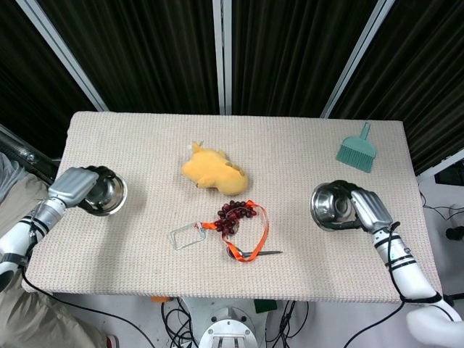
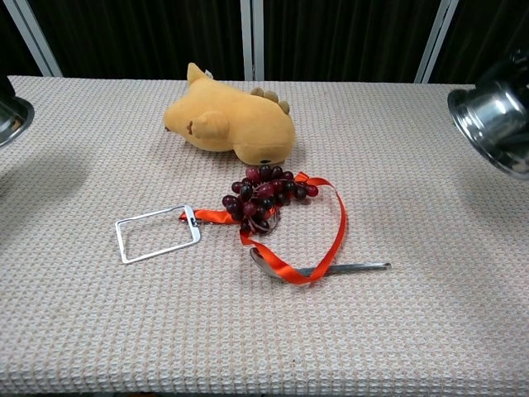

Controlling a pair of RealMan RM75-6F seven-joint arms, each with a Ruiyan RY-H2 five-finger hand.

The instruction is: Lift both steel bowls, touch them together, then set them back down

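One steel bowl (image 1: 107,196) is at the table's left side, with my left hand (image 1: 78,183) gripping its outer rim. In the chest view this bowl (image 2: 11,117) shows only at the left edge, above its shadow on the cloth. The other steel bowl (image 1: 332,206) is at the right side, and my right hand (image 1: 370,207) grips its rim from the right. Seen from the chest, that bowl (image 2: 494,122) hangs tilted above the table with its outside facing the camera. The two bowls are far apart.
A yellow plush toy (image 1: 212,170) lies at the centre back. In front of it are dark red grapes (image 1: 233,212), an orange ribbon (image 1: 259,230), a spoon (image 1: 254,253) and a clear card holder (image 1: 188,235). A teal hand brush (image 1: 357,150) lies at the back right.
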